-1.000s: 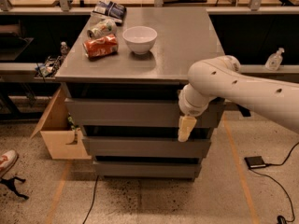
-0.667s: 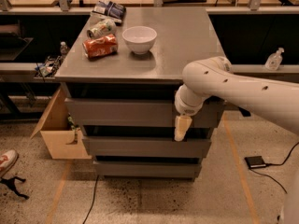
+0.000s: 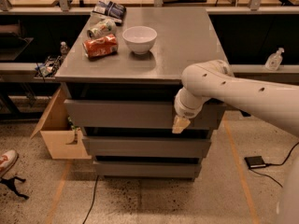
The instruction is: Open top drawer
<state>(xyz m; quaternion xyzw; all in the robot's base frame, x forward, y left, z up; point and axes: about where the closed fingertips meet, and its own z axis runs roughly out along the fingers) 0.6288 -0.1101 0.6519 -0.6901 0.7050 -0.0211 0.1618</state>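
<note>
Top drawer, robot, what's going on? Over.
Gripper at top drawer front, right lower edge. Drawer barely out, if at all. Bowl sits above on tabletop.

My arm (image 3: 252, 94): cream-white, smooth glossy shell, thick rounded tube, few small dark holes dotted along it. Bulbous joint (image 3: 203, 76) at its end, then short white wrist collar (image 3: 188, 107), faintly ringed. My pincer (image 3: 181, 124): small, pale tan, wedge-shaped, right in front of top drawer (image 3: 117, 113), toward its right end, near lower edge.
</note>
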